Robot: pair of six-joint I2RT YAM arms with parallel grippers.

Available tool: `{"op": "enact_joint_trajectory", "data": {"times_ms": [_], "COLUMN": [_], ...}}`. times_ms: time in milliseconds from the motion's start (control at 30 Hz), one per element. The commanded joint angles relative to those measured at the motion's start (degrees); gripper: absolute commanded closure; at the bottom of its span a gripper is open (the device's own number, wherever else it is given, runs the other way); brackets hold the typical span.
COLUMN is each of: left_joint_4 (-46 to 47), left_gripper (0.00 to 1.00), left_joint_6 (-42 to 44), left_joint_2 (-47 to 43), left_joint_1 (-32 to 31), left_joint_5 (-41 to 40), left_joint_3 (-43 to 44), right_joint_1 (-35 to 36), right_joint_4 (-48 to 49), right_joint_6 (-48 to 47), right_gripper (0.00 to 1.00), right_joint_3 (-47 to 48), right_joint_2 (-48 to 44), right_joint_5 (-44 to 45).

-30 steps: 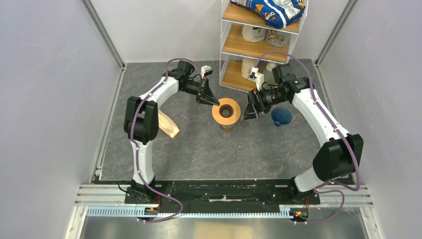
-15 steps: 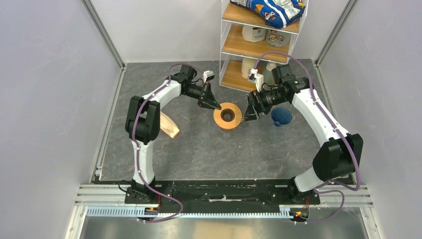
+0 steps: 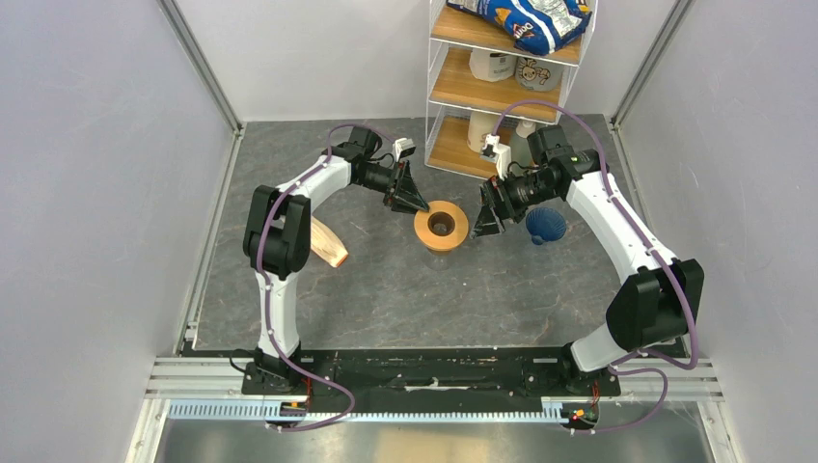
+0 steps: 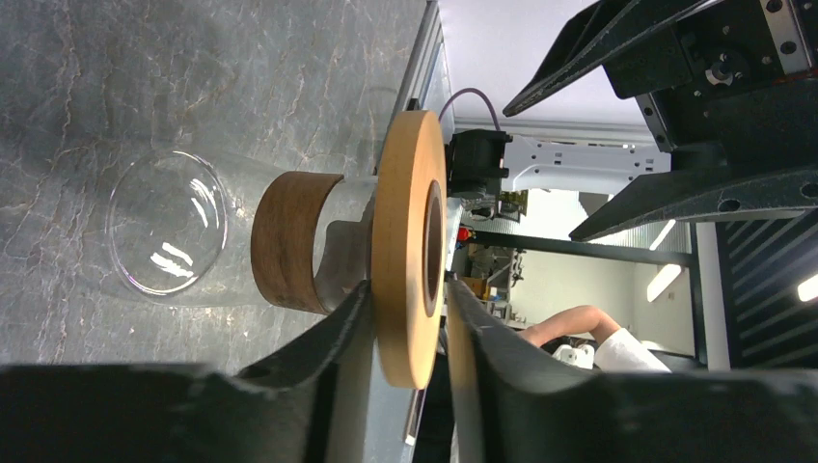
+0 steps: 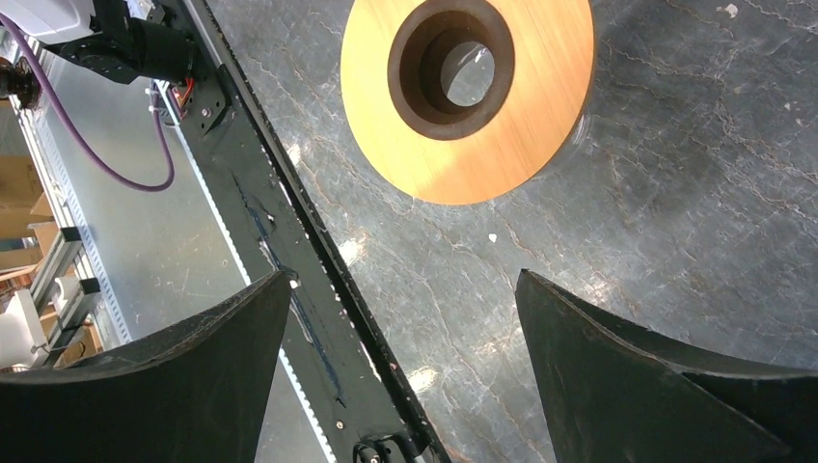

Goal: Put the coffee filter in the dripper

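While the left pincer (image 3: 419, 204) straddles the rim of the wooden ring (image 3: 442, 225), one jaw close against each face, we cannot tell from the wrist view whether it presses the wood or only stands around it. The ring sits on a glass cup (image 4: 166, 236) in the middle of the worktop (image 3: 405, 289). The right pincer (image 3: 479, 222) is spread wide and holds nothing; it points at the ring from the other side, a little apart from it.

The dripper (image 3: 546, 224) rests on the worktop behind the right pincer, just beside that arm's wrist and well apart from the left arm. So the right arm is the nearer one, but its pincer faces away from the dripper and, in our judgement, must turn back toward it. We cannot tell whether the dripper stands or lies on its side.

We find no single coffee filter in any view. Only a wedge-shaped paper stack (image 3: 328, 243) lies beside the left arm's elbow, its long axis running roughly from far to near, so that arm is the nearer to the paper.
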Motion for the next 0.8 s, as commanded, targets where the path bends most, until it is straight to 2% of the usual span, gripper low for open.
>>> {"op": "enact_joint_trajectory", "data": {"times_ms": [0, 100, 300, 367, 567, 700, 767], "left_joint_4": [1.44, 0.84, -3.83, -6.67, -8.23, 2.53, 3.66], "left_gripper": [0.56, 0.48, 0.38, 0.28, 0.26, 0.26, 0.25], "left_joint_6": [-1.23, -1.08, 3.01, 5.43, 7.04, 3.44, 5.38], "left_joint_2": [0.21, 0.28, 0.06, 0.01, -2.35, -12.28, -17.00], "left_joint_1": [0.64, 1.04, 1.12, 1.12, 2.29, 6.52, 7.79], "left_joint_5": [0.13, -0.89, -4.13, -7.07, -12.29, -13.96, -15.33], "left_joint_3": [0.53, 1.40, 2.23, 2.74, 1.42, -6.03, -7.70], "right_joint_1": [-0.31, -0.42, -0.59, -0.62, -0.58, -0.75, -1.10], "right_joint_4": [-0.51, -0.68, -0.53, -0.50, 1.00, 1.07, 0.86], "right_joint_6": [-1.35, -1.56, -1.94, -2.01, -0.77, -1.48, -2.54], "right_gripper": [0.05, 0.05, 0.04, 0.04, 0.04, 0.04, 0.04], "right_joint_3": [0.48, 0.40, 0.24, 0.22, -0.47, -0.75, -0.76], "right_joint_2": [-0.66, -0.72, -0.87, -0.79, -1.41, -2.21, -3.30], "right_joint_5": [-0.40, -0.47, -0.48, -0.49, -0.75, -0.24, 0.75]}}
